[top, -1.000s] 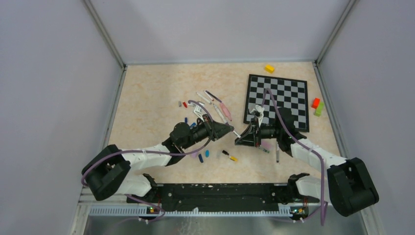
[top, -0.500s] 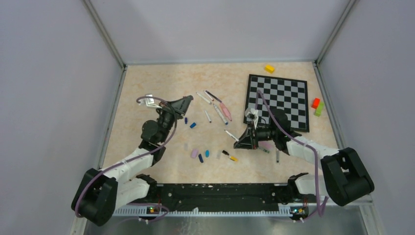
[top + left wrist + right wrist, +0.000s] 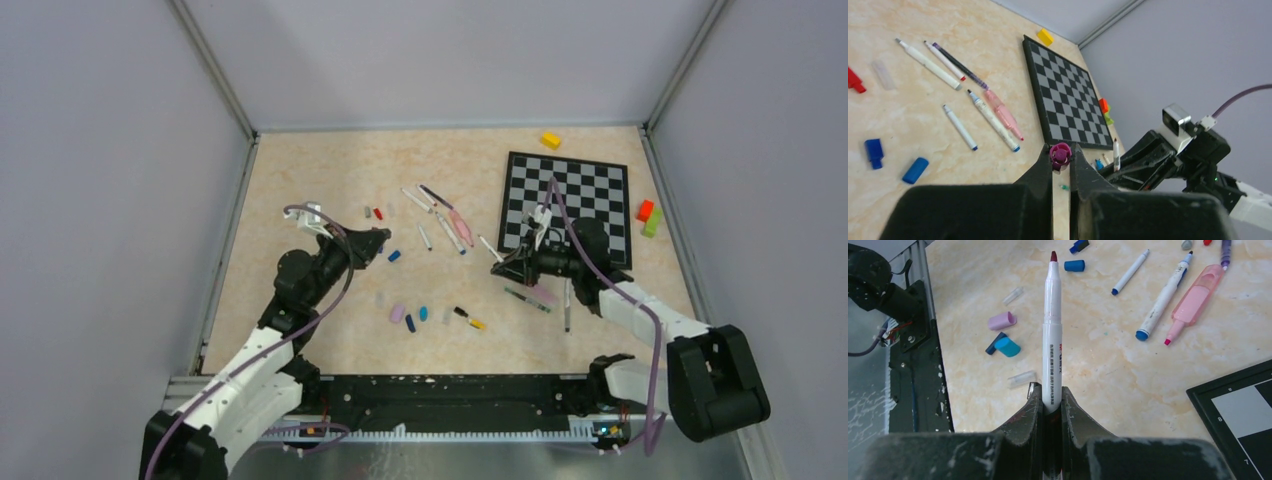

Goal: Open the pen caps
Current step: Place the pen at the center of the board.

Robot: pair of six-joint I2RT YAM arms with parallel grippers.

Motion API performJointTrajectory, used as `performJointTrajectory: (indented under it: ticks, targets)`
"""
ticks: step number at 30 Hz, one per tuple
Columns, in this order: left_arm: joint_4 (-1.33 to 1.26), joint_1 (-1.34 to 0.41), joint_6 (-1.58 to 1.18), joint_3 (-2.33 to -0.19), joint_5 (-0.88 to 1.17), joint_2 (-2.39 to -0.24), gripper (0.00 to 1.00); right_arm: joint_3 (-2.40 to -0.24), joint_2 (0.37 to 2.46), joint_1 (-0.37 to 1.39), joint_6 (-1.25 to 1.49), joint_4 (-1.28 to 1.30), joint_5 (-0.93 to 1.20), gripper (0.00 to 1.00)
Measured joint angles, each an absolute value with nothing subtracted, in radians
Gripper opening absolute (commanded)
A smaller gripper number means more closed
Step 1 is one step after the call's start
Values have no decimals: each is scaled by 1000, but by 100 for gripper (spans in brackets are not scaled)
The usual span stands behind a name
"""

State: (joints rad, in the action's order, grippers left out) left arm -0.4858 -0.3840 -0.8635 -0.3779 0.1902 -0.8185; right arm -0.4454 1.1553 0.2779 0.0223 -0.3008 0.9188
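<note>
My left gripper [image 3: 1060, 156] is shut on a small magenta pen cap [image 3: 1060, 153], held above the table left of centre [image 3: 380, 237]. Right of centre, my right gripper [image 3: 1051, 399] is shut on a white pen [image 3: 1052, 335] whose dark red tip is bare; the same pen [image 3: 489, 247] points left and away from the gripper [image 3: 497, 265]. Loose caps lie between the arms: lilac [image 3: 397, 313], cyan [image 3: 423, 313], navy [image 3: 410, 322], blue [image 3: 394, 256], red [image 3: 377, 213] and a clear cap [image 3: 1022, 378]. Several uncapped pens [image 3: 445, 225] lie further back.
A chessboard [image 3: 570, 205] lies at the back right, with a yellow block [image 3: 550, 140] behind it and red [image 3: 646, 211] and green [image 3: 654, 222] blocks by the right wall. More pens [image 3: 567, 305] lie under the right arm. A pink highlighter [image 3: 460, 225] rests among the pens.
The two grippers were close together at the centre; now they are apart. The left arm swung left and back with the cap, and the right drew back towards the chessboard with the pen.
</note>
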Motion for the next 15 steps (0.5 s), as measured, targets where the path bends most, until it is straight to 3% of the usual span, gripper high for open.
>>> performJointTrajectory:
  ticks: [5, 15]
  targets:
    - [-318, -382, -789, -325, 189, -659, 0, -541, 1213, 278, -1, -211, 867, 0]
    - [-101, -381, -702, -300, 156, -616, 0, -1224, 1742, 278, -163, 120, 730, 0]
